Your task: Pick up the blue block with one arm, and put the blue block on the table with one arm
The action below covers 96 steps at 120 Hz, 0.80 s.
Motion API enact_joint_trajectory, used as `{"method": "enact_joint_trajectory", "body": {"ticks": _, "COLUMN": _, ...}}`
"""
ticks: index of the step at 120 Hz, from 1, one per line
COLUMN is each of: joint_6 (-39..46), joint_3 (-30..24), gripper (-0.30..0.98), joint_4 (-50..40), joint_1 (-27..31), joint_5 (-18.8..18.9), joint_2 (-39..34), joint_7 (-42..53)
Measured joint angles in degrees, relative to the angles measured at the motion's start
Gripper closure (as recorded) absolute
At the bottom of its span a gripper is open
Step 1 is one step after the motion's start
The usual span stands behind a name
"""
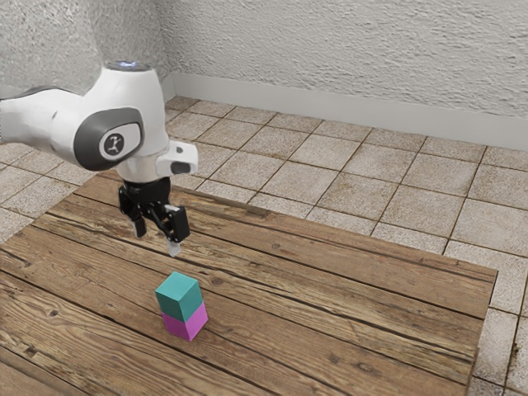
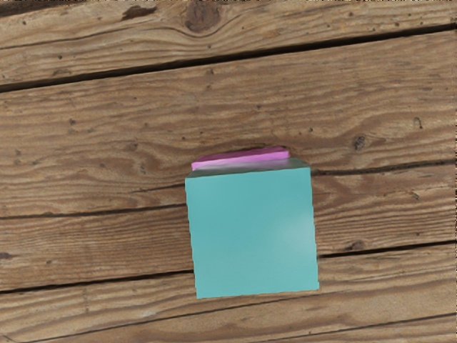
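one blue block (image 1: pixel 180 295), below open gripper (image 1: pixel 157 240), on pink block (image 1: pixel 186 324)

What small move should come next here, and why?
I'd probably ease the open gripper down toward the blue block, bringing its fingers around that one only: it sits on top of the pink block, and the fingers stand apart, higher than the stack, with nothing between them.

teal block (image 1: pixel 179 296), magenta block (image 1: pixel 186 322), brown wood-grained table (image 1: pixel 355 285), beige tiles (image 1: pixel 320 153)
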Motion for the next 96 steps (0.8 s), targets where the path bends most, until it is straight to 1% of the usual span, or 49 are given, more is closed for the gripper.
{"method": "enact_joint_trajectory", "body": {"ticks": 15, "joint_6": 5.48, "joint_3": -0.65, "gripper": 0.0, "joint_4": -6.24, "joint_1": 0.94, "joint_5": -1.01, "joint_2": -0.78, "joint_7": 0.22}}
{"method": "enact_joint_trajectory", "body": {"ticks": 26, "joint_6": 8.48, "joint_3": -1.26, "gripper": 0.0, "joint_4": -9.02, "joint_1": 1.36, "joint_5": -1.76, "joint_2": -2.06, "joint_7": 0.34}}
{"method": "enact_joint_trajectory", "body": {"ticks": 32, "joint_6": 9.69, "joint_3": -2.19, "gripper": 0.0, "joint_4": -10.37, "joint_1": 1.89, "joint_5": -2.0, "joint_2": -3.86, "joint_7": 0.42}}
{"method": "enact_joint_trajectory", "body": {"ticks": 36, "joint_6": 10.62, "joint_3": -3.74, "gripper": 0.0, "joint_4": -11.1, "joint_1": 3.29, "joint_5": -2.24, "joint_2": -4.5, "joint_7": 0.48}}
{"method": "enact_joint_trajectory", "body": {"ticks": 46, "joint_6": 12.58, "joint_3": -6.62, "gripper": 0.0, "joint_4": -12.4, "joint_1": 6.19, "joint_5": -2.9, "joint_2": -5.01, "joint_7": 0.61}}
{"method": "enact_joint_trajectory", "body": {"ticks": 65, "joint_6": 15.33, "joint_3": -9.78, "gripper": 0.0, "joint_4": -14.46, "joint_1": 7.18, "joint_5": -5.58, "joint_2": -5.07, "joint_7": 0.75}}
{"method": "enact_joint_trajectory", "body": {"ticks": 78, "joint_6": 16.59, "joint_3": -10.51, "gripper": 0.0, "joint_4": -15.48, "joint_1": 7.81, "joint_5": -6.73, "joint_2": -4.87, "joint_7": 0.79}}
{"method": "enact_joint_trajectory", "body": {"ticks": 96, "joint_6": 17.62, "joint_3": -10.63, "gripper": 0.0, "joint_4": -16.14, "joint_1": 7.91, "joint_5": -7.29, "joint_2": -4.49, "joint_7": 0.85}}
